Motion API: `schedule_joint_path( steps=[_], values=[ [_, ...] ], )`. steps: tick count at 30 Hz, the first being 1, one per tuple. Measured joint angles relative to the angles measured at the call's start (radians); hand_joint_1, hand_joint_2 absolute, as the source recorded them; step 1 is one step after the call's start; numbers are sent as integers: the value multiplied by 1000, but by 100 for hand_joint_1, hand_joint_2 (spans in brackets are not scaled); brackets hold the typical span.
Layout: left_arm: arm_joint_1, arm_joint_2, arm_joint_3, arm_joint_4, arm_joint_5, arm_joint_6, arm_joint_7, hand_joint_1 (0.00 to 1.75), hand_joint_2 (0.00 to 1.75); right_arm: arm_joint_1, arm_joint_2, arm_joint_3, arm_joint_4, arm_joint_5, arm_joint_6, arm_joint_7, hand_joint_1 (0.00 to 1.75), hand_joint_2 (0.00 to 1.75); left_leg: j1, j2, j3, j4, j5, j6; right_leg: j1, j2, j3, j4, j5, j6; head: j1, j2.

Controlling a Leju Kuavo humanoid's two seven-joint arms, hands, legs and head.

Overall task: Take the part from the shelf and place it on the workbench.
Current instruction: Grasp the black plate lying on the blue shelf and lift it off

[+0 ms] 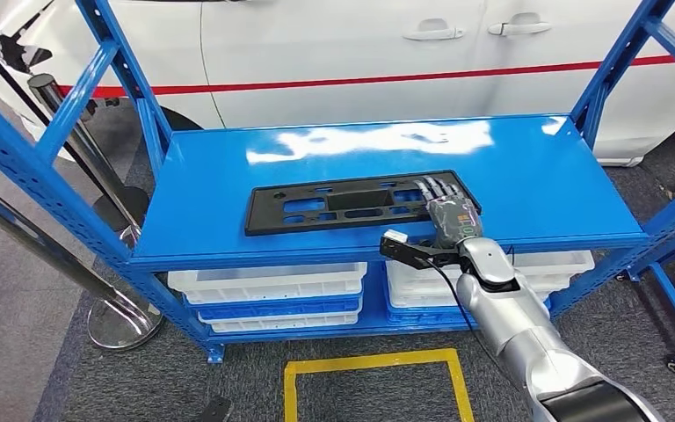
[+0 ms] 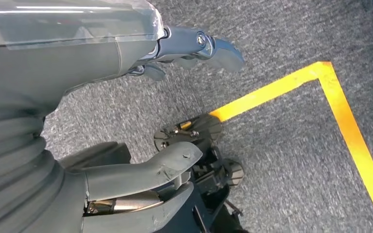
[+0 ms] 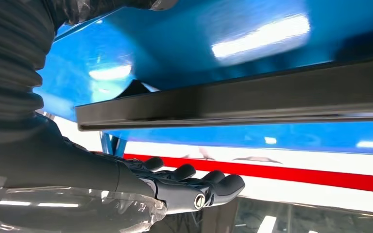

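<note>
Silver right arm [image 1: 527,343] rises from the lower right of the head view, its right hand [image 1: 446,215] held above the black part's [image 1: 343,204] right end, fingers [image 1: 433,188] spread, grasping nothing. That part lies mid-frame on the blue shelf [image 1: 228,167]. Left hand [image 2: 126,116] hangs over the grey floor [image 2: 281,160], fingers released.

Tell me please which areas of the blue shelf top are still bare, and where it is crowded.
The shelf top is bare behind the black part toward the white car, left of the part, and right of the right hand. It is crowded at the front centre, where the hand is held over the part's right end.
</note>
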Motion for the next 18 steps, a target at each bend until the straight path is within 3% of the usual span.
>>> schedule_joint_path(
  steps=[2, 4, 5, 6, 7, 9, 11, 15, 16, 18],
  values=[
    [0, 0, -1, 0, 0, 0, 0, 0, 175, 0, 0, -1, -2, 1, 0, 0, 0, 175, 3, 0, -36, 80, -50, -9, -2, -2, 1, -4, 3, -9, 0, 0],
    [2, 0, -1, 0, 0, 0, 1, 0, 175, 0, 0, -2, -2, 1, 0, 0, 0, 175, 6, 0, -96, 210, -110, -16, -1, -2, -1, -4, 4, -12, 0, 0],
    [3, 0, -1, 0, 0, 0, 1, 0, 175, 1, 0, -2, -2, 1, 0, 0, 0, 175, 6, 0, -118, 255, -122, -18, 0, -2, -2, -4, 4, -12, 0, 0],
    [4, 0, -1, 0, 0, 0, 1, 0, 175, 1, 0, -2, -2, 1, 0, 0, 0, 175, 6, 0, -123, 265, -115, -17, 0, -2, -1, -4, 4, -12, 0, 0],
    [4, 0, -1, 0, 0, 0, 1, 0, 175, 1, 0, -3, -2, 1, 0, 0, 0, 175, 6, 0, -108, 235, -89, -16, 0, -2, 0, -4, 4, -12, -1, 0],
    [3, 0, -1, 0, 0, 0, 1, 0, 175, 1, 0, -3, -2, 1, 1, 1, 0, 175, 5, 0, -43, 101, -24, -7, 1, -2, 2, -4, 3, -10, -1, 0],
    [1, 0, -1, 0, 0, 0, 1, 0, 175, 1, 0, -3, -2, 5, 1, 2, 0, 175, 1, 0, 4, 1, 6, 2, 3, -2, 2, -4, 4, -2, 0, 0],
    [2, 0, -1, 0, 0, -1, 2, 0, 175, 2, -3, -7, -2, 13, -3, 4, 0, 175, -1, 1, 15, -30, 17, 23, 3, -2, 0, -3, 3, 21, 0, 0],
    [1, 0, -1, 0, 0, -2, 1, 0, 175, 4, -4, -8, -3, 13, -5, 4, 0, 175, 1, 2, 17, -37, 23, 29, 3, -1, -9, 17, -12, 25, 0, 0],
    [0, 0, -2, 0, 1, -2, 1, 0, 175, 10, -8, -10, -3, 13, -11, 1, 0, 175, 1, 5, 16, -45, 29, 38, 2, -1, -53, 112, -71, 29, 1, 0]
  ],
)
